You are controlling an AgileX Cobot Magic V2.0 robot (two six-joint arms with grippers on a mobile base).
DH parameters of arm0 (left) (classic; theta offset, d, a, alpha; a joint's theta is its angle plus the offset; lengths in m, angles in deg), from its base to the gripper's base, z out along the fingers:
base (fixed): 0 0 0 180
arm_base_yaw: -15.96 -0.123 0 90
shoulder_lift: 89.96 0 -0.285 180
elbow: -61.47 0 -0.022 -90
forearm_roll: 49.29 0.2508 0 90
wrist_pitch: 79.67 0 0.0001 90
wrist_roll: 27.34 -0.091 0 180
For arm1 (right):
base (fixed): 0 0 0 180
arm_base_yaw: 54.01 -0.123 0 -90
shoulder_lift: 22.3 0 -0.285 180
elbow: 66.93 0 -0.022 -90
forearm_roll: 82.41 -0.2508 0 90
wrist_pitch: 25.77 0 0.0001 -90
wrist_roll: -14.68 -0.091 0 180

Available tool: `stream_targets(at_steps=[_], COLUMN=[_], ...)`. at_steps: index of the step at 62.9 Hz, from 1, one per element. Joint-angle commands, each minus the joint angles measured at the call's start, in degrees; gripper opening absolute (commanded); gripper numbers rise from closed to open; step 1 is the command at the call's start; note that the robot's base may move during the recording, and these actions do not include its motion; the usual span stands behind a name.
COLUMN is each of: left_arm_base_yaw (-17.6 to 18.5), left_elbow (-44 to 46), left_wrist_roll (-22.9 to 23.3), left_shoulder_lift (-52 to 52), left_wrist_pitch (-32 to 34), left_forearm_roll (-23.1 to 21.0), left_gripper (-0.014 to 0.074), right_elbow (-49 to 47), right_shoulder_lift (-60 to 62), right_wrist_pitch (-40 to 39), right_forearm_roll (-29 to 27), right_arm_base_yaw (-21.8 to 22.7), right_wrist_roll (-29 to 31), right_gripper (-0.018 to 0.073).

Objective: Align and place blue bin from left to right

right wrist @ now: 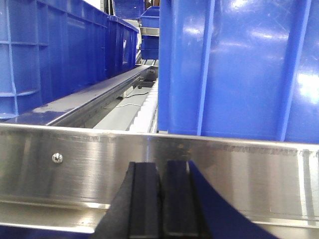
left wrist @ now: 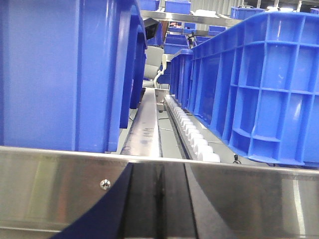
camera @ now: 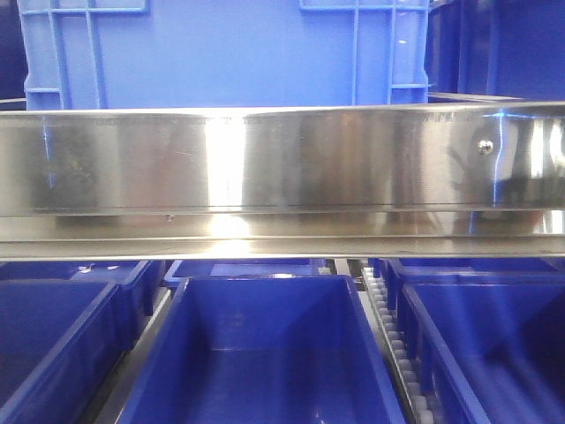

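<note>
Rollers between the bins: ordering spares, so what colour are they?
The rollers are white, clearest in the left wrist view.

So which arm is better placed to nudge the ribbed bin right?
Probably left: the left end effector faces the gap left of the ribbed bin; the right end effector faces its far side.

Flow-rack shelving. A brushed steel front rail (camera: 282, 159) spans the near edge, fixed by a screw (camera: 484, 147), with bright glare (camera: 228, 163) left of centre. Behind it, a white roller track (left wrist: 192, 134) and a steel guide rail (left wrist: 147, 124) run toward far shelving (left wrist: 199, 19).
</note>
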Motion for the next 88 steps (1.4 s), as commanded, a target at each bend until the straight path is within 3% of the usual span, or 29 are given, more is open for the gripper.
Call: stream_targets(at_steps=[1,37,61,68,72,80,88], left_arm_base_yaw=[-0.21,-0.21,-0.21,-0.21,-0.21,-0.09,-0.09], left_elbow=[0.16,0.16,0.16,0.32,3.42,13.93,24.52], left_wrist_roll=[-0.20,-0.20,-0.20,-0.20,-0.20,-0.20,-0.20], left_shoulder_lift=[-0.18,-0.18,-0.18,-0.18,-0.18,-0.18,2.87], left_wrist_pitch=[1.08,2.72,5.86,8.27,6.82,-5.39,-15.80], left_forearm_roll=[-0.32,-0.32,-0.74,-0.74,-0.63,2.51,2.61], left_gripper=[-0.0111,-0.0111,-0.0111,-0.0111,-0.0111,-0.0094,0.0045], right_elbow=[-0.05,-0.05,-0.05,-0.05,-2.58,-12.30,-22.35], right_shoulder_lift=[0.16,0.16,0.16,0.16,0.16,0.16,-0.64], right_wrist_pitch=[-1.08,-1.40,-9.55,-11.75,-9.94,-0.95,5.52], right_forearm_roll=[0.36,0.36,0.36,-3.90,-4.98,-4.26,-3.99], right_arm_base_yaw=[-0.08,-0.07,-0.07,-0.07,-0.07,-0.07,-0.07], right_wrist_roll=[0.58,0.58,0.58,0.41,0.41,0.41,0.41], right_gripper=[-0.0153,-0.0153,-0.0153,-0.0153,-0.0153,-0.0153,-0.0141])
